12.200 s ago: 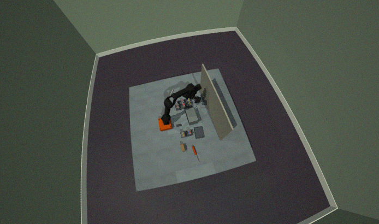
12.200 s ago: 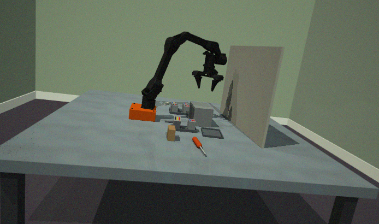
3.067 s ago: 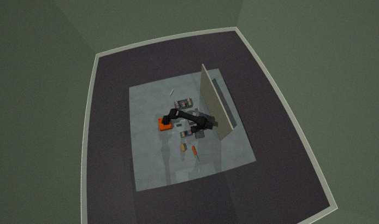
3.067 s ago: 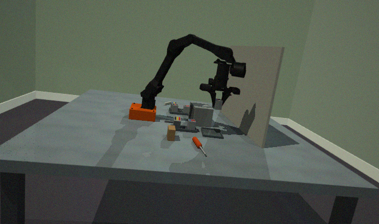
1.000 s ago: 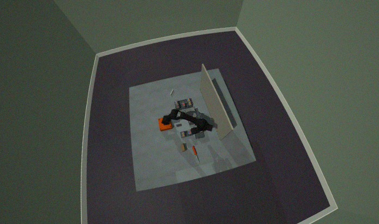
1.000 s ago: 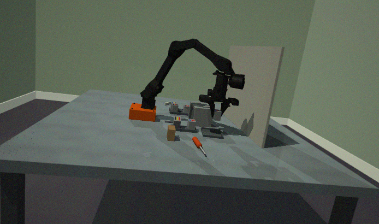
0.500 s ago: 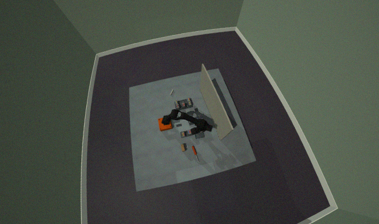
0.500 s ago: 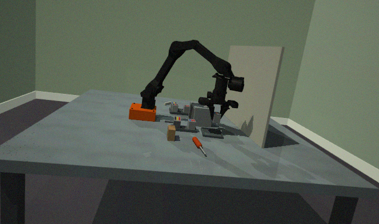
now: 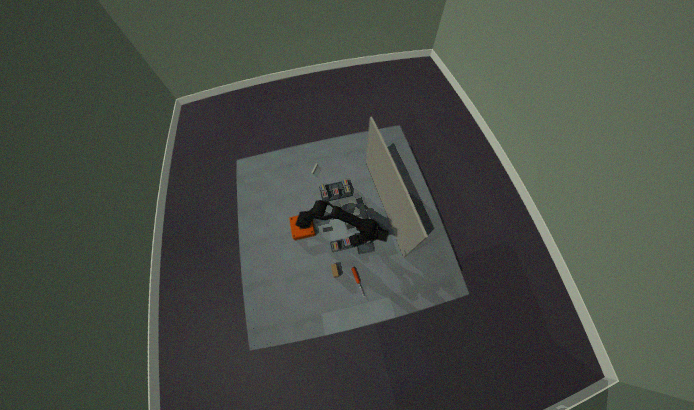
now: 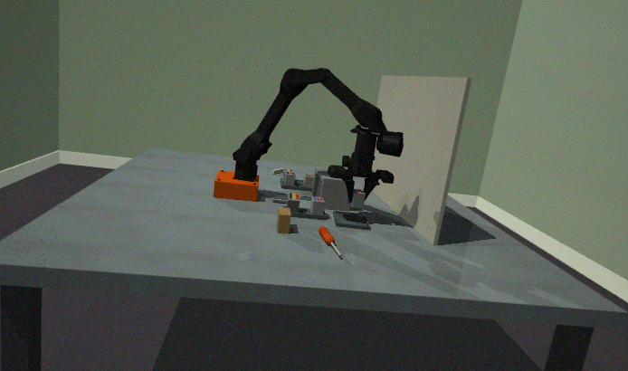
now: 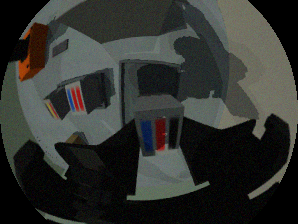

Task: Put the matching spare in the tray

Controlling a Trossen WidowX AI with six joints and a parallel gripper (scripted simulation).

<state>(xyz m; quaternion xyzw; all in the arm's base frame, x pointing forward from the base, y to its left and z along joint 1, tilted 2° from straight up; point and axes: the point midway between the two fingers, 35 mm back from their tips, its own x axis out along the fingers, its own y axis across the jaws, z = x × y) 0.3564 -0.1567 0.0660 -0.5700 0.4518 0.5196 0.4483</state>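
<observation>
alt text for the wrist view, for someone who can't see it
The gripper holds a gray block striped blue, red and black, above a dark tray. Two more striped blocks stand left, near an orange robot base.

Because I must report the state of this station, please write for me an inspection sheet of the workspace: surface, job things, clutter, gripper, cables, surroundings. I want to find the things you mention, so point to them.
Surface: grey tabletop (image 9: 278,305) (image 10: 137,239), small dark specks near one corner.
Held spare: grey block (image 10: 357,199) (image 11: 160,107) with blue, red and black stripes, above the tray.
Tray: dark, shallow (image 10: 352,225) (image 11: 123,92), on the tabletop.
Other spares: striped blocks stand in two racks.
Mounted unit: grey housing (image 10: 335,191); code on its back not readable.
Clutter: orange screwdriver (image 9: 356,275) (image 10: 327,235), tan block (image 9: 335,269) (image 10: 283,220).
Gripper (image 10: 358,195) (image 11: 154,117): closed on the held spare.
Cables: nothing seen.
Surroundings: upright pale panel (image 9: 393,188) (image 10: 420,137); green walls.
</observation>
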